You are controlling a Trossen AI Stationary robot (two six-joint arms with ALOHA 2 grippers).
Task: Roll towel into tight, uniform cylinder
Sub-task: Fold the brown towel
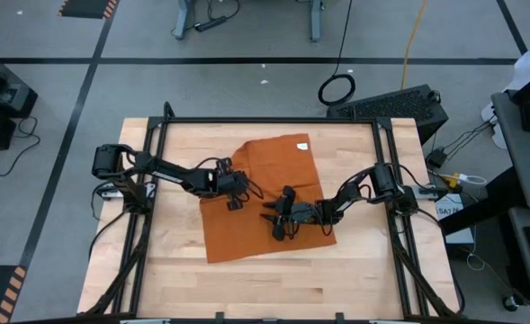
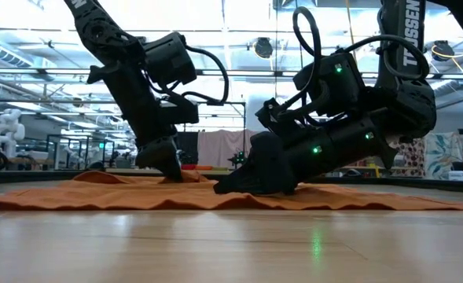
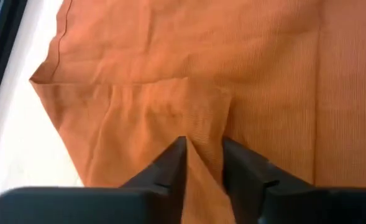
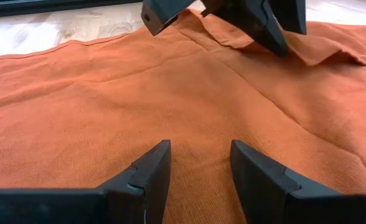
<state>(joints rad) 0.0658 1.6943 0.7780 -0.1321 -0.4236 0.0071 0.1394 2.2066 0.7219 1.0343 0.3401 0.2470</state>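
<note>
left gripper (image 1: pixel 237 200), angled down, pinches a fold of one rust-orange soft fabric towel (image 1: pixel 247 229); right gripper (image 1: pixel 273 219) lies low, jaws parted, empty.

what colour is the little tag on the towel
White, on the rust-orange towel; the tag shows best in the high view, at its far corner.

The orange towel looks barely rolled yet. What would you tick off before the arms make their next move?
1. Towel lying mostly flat on the wooden table: ok.
2. Left gripper pinching a raised fold at the towel's edge: ok, cloth sits between its fingers.
3. Right gripper down on the middle of the towel: ok, fingers apart, holding nothing.
4. The two grippers apart from each other: ok, but close.
5. A roll started: not ok, only a small fold.
6. Grip firm enough: cannot tell.
</note>
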